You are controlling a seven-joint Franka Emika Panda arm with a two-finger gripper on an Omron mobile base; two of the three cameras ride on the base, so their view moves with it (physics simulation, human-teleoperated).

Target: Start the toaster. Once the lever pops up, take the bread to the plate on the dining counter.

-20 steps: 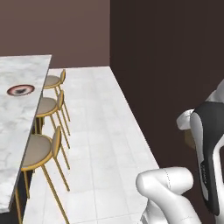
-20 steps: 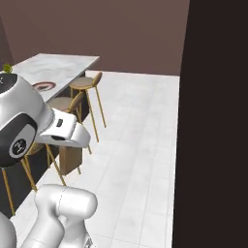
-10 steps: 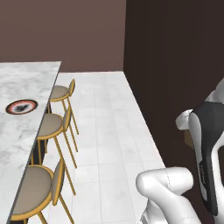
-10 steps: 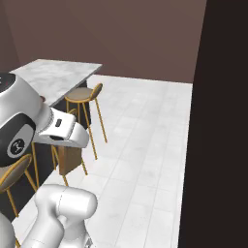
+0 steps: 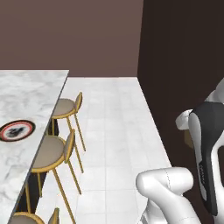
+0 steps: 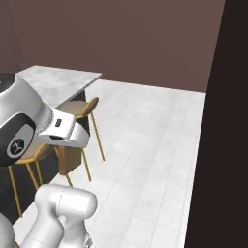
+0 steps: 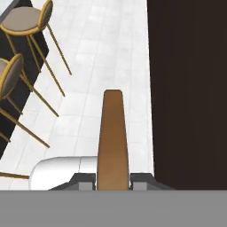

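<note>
In the hand view my gripper (image 7: 113, 179) is shut on the bread (image 7: 113, 137), a brown toast slice seen edge-on that sticks out from between the fingers over the white tiled floor. The right base view has the same bread (image 6: 68, 162) hanging under the white hand. The plate (image 5: 16, 130), dark-rimmed with reddish-and-white rings and a dark centre, lies on the dining counter (image 5: 30, 87) at the left, well apart from the arm. The counter's far end (image 6: 63, 80) also appears in the right base view. The toaster and the lever are out of view.
Tan stools on gold legs (image 5: 65, 107) (image 5: 50, 153) (image 7: 24, 17) line the counter's edge between the arm and the plate. A tall dark cabinet wall (image 5: 183, 57) (image 7: 190, 88) stands close on the right. White tiled floor (image 5: 113, 122) runs between them.
The whole picture has shifted, so the base has moved: the counter and plate sit lower and closer in the left base view. The bread stays gripped.
</note>
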